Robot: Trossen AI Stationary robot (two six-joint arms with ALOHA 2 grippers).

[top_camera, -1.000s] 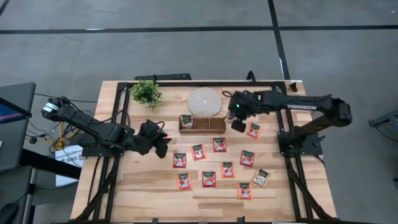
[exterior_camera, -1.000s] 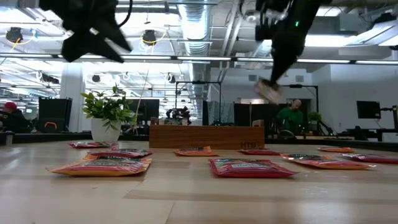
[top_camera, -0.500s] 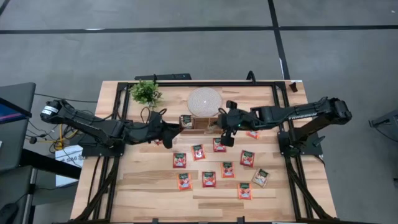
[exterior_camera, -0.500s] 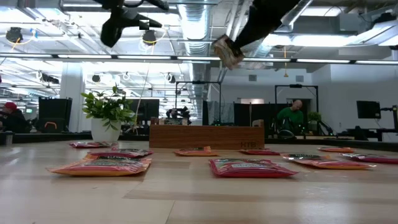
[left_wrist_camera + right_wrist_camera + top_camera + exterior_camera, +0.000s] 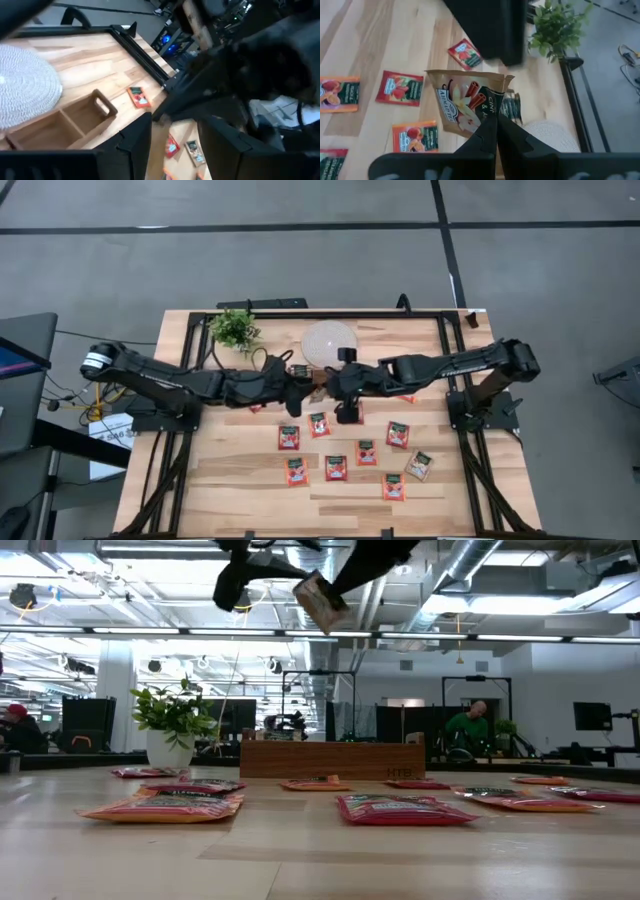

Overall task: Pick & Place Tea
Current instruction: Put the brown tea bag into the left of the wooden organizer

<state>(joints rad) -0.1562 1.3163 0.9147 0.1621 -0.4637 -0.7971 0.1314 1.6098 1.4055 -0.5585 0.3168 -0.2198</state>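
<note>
Right end effector [image 5: 490,131] has its fingers pinched tight on a beige tea sachet [image 5: 467,102], gripping it by one edge and holding it up in the air above the bench [image 5: 240,480]. From overhead that end effector [image 5: 343,385] sits over the wooden tray [image 5: 322,379], just in front of the round white disc [image 5: 328,342]. At table height the held sachet [image 5: 320,602] hangs tilted, high above the tray [image 5: 331,759].

Left end effector [image 5: 296,388] is right alongside, over the tray's left end, its fingers spread apart with nothing between them; its own camera looks down into bare tray compartments [image 5: 70,122].

On the bench, red-orange sachets [image 5: 336,467] lie flat in loose rows in front of the tray, with one pale sachet [image 5: 419,466] near the right end of the group. One sachet [image 5: 299,372] already sits in the tray's left compartment. A small potted plant [image 5: 234,329] stands at the far left corner.
</note>
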